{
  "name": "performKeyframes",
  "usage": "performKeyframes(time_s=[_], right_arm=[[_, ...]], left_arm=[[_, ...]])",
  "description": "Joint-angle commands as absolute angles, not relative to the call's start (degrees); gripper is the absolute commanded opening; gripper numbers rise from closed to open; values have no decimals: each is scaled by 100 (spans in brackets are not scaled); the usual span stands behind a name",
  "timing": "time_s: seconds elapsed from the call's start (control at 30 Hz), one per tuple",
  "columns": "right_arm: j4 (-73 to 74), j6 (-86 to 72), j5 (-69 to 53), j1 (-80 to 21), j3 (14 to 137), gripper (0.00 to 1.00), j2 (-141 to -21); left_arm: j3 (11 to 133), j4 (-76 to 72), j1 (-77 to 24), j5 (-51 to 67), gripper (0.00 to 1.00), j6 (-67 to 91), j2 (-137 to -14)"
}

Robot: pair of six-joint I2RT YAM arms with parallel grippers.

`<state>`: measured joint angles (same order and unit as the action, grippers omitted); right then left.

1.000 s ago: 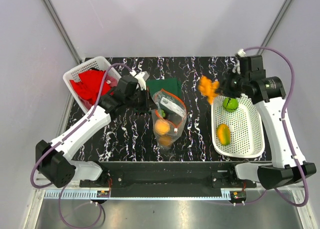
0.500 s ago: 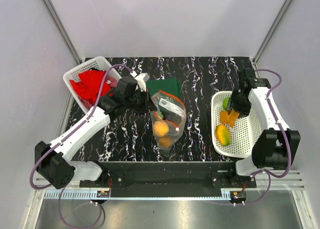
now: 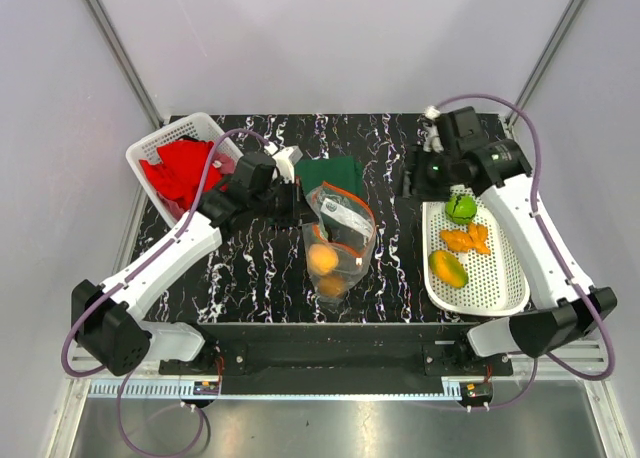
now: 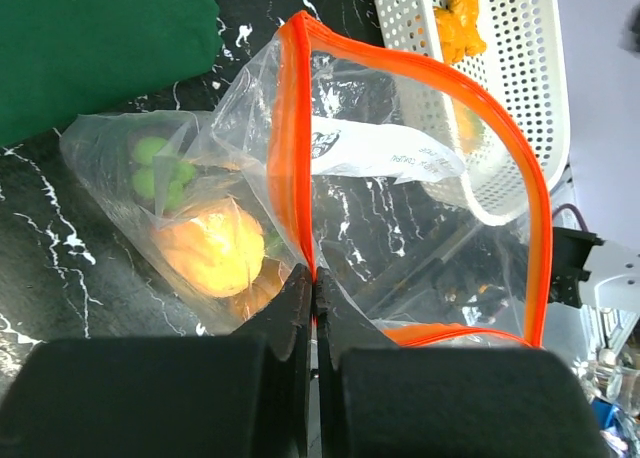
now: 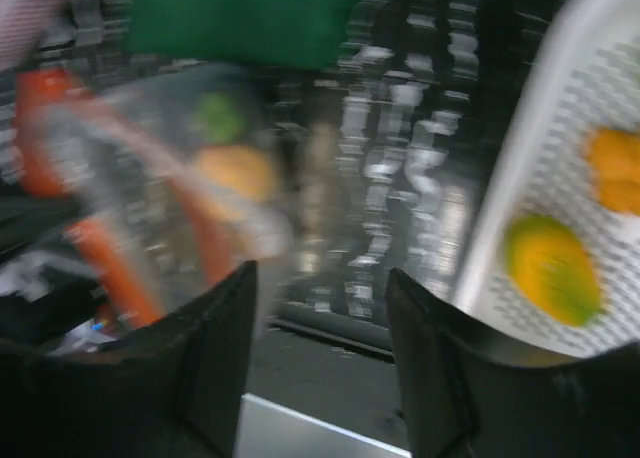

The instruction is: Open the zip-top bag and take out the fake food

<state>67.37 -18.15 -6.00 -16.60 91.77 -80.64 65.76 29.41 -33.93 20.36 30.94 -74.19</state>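
Three pieces of fake food [image 3: 459, 240] are counted in the one white tray [image 3: 497, 270]; two orange and one green are seen inside the one zip-top bag [image 3: 343, 228].
At mid-table, the bag's orange-red zip strip [image 4: 292, 138] is pinched by the closed left gripper [image 4: 314, 290], the mouth gaping. The right gripper [image 5: 320, 313] is moving fast, partly open and empty, over bare table [image 3: 395, 248] between bag and tray, which sits at the right edge.

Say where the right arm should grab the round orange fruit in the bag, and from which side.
Pinch the orange fruit across its round middle, from above-right through the open zip-top bag, whose mouth the left fingers hold by the zip strip.
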Motion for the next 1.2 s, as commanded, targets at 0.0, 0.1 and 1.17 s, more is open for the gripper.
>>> performKeyframes(time_s=[0.0,0.1,1.17], right_arm=[[6478,-2627,-1643,-2871,10220,55,-8277],[6311,-2847,-1758,-3356,10652,46,-8769],[5713,-2601,-914,-3577,7963,25,-8394]], left_arm=[[6724,2584,-3375,2294,0,3173,-7392],[6689,2479,-3375,2364,0,3296,-7365],[7709,598,-3885,3507,0,4834,-8552]])
